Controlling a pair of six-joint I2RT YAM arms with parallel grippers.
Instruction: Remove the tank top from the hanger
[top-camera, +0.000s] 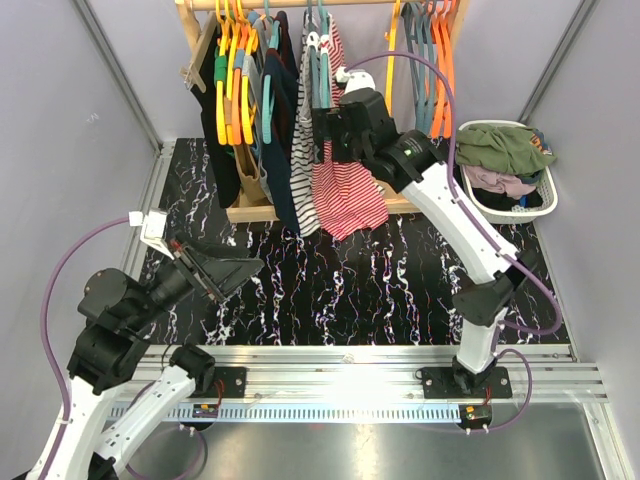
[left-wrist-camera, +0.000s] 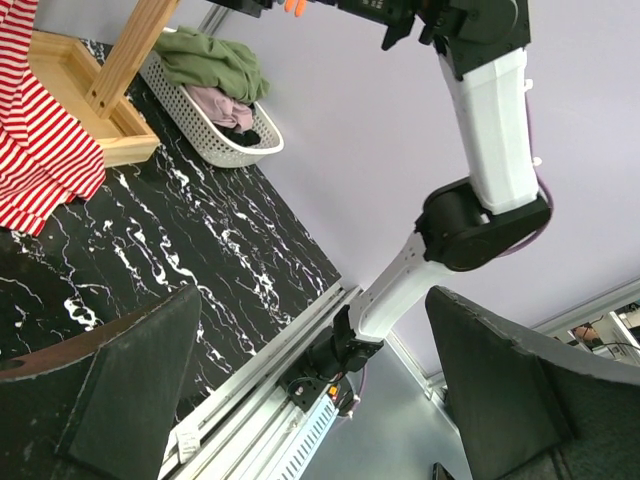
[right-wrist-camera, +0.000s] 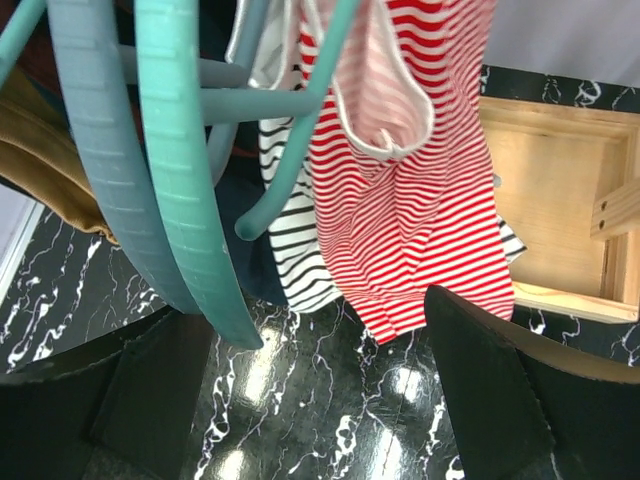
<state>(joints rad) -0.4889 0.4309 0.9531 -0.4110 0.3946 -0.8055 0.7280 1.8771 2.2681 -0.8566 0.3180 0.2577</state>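
Note:
The red-and-white striped tank top (top-camera: 345, 190) hangs from a teal hanger (top-camera: 320, 70) on the wooden rack, and its hem reaches down towards the marble table. It also shows in the right wrist view (right-wrist-camera: 420, 220) and the left wrist view (left-wrist-camera: 40, 140). My right gripper (top-camera: 325, 122) is raised at the rack, right beside the tank top's upper part. It is open and empty (right-wrist-camera: 320, 310), with thick teal hangers (right-wrist-camera: 185, 200) just in front of its left finger. My left gripper (top-camera: 235, 272) is open and empty (left-wrist-camera: 310, 330), raised over the table's left side, far from the rack.
A black-and-white striped garment (top-camera: 305, 170) and dark clothes hang just left of the tank top. Orange hangers (top-camera: 230, 70) fill both ends of the rail. The rack's wooden base (right-wrist-camera: 550, 200) sits behind. A white basket (top-camera: 505, 165) of clothes stands at the back right.

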